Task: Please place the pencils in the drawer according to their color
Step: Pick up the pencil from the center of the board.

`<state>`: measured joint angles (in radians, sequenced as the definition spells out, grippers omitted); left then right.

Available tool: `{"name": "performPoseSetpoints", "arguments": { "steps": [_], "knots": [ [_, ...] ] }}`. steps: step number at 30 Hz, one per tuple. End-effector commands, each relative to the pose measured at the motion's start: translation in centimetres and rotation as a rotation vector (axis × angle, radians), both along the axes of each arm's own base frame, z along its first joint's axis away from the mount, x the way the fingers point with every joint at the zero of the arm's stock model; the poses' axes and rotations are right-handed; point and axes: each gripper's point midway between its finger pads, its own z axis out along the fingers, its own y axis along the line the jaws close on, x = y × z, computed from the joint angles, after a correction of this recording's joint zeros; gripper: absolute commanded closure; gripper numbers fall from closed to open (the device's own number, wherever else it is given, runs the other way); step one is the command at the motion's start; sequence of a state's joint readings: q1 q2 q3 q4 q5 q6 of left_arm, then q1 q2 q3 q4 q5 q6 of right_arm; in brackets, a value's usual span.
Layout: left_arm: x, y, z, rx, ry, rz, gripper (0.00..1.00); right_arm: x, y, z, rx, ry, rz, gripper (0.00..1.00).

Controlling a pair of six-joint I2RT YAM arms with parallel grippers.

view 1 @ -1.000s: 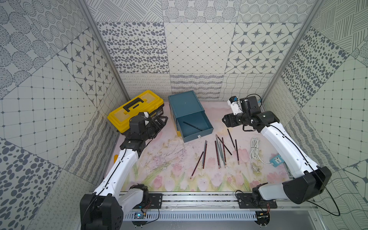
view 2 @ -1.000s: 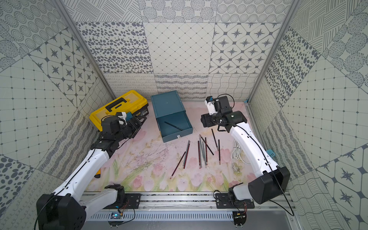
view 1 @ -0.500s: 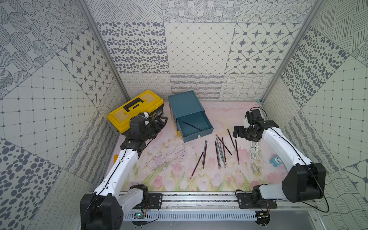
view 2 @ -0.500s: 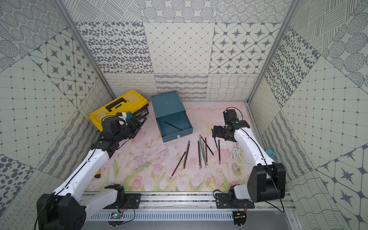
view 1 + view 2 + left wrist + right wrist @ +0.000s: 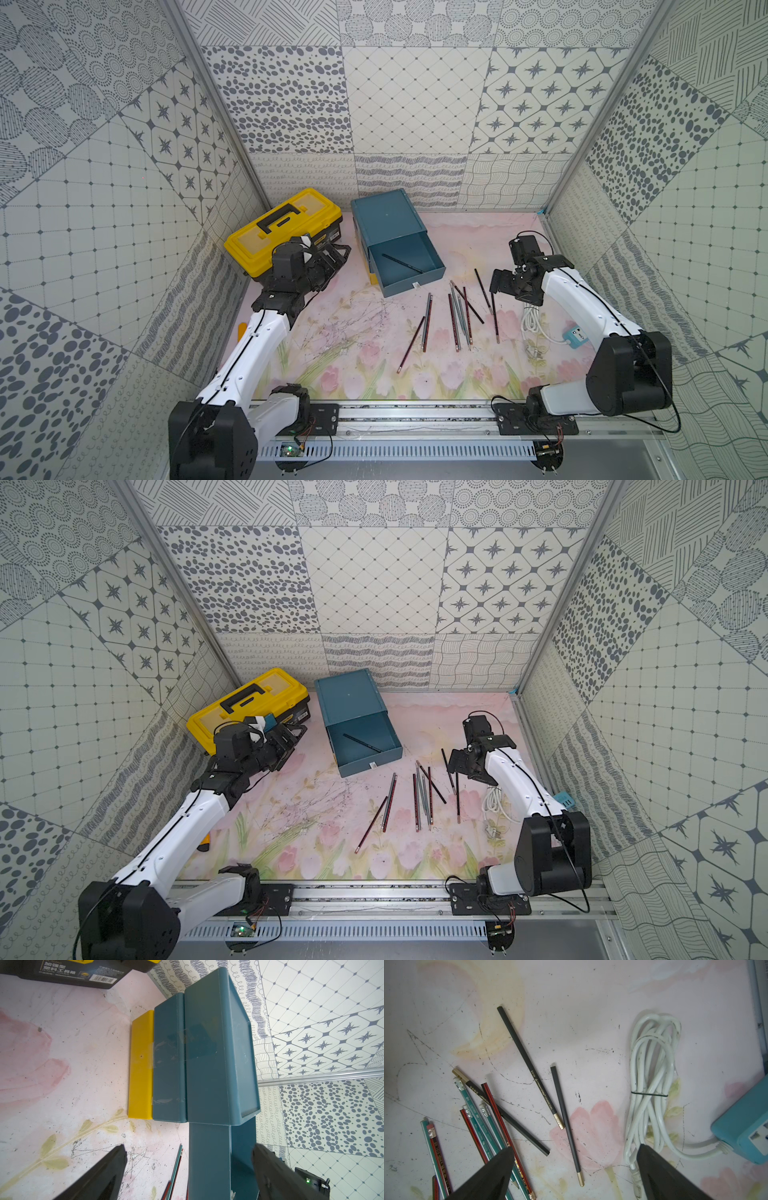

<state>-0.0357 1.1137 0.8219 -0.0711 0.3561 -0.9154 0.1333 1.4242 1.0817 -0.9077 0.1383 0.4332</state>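
Note:
The teal drawer cabinet (image 5: 386,220) stands at the back of the mat with its top drawer (image 5: 409,259) pulled out. One black pencil (image 5: 401,262) lies inside it. The other pencils (image 5: 457,316) lie scattered in front: teal (image 5: 477,1122), red with black stripes (image 5: 504,1126) and black. My right gripper (image 5: 575,1148) hangs open well above the mat. A black pencil (image 5: 566,1120) lies on the mat below its fingers, and a second black one (image 5: 529,1068) lies beside it. My left gripper (image 5: 189,1149) is open and empty, held left of the cabinet (image 5: 207,1053), beside the open drawer.
A yellow-lidded toolbox (image 5: 282,228) sits at the back left, behind the left arm. A coiled white cable (image 5: 652,1084) and a blue socket block (image 5: 745,1126) lie just right of the black pencils. The right wall is close. The yellow lowest drawer (image 5: 141,1064) is shut.
My right arm has swung from beside the open drawer down towards the black pencils on the right, and its jaws have widened. The left arm has not moved.

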Motion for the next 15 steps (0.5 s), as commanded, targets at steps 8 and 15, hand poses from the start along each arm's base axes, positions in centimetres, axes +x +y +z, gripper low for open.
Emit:
{"name": "performPoseSetpoints", "arguments": {
  "steps": [8,15],
  "knots": [
    [0.4,0.2,0.1,-0.008,-0.012,0.005,0.01,-2.7,-0.1,-4.8,-0.007,0.157,0.032,0.01],
    [0.5,0.2,-0.1,-0.011,-0.005,0.007,0.01,-3.3,1.4,-6.7,0.079,0.192,0.054,0.16]
  ]
}}
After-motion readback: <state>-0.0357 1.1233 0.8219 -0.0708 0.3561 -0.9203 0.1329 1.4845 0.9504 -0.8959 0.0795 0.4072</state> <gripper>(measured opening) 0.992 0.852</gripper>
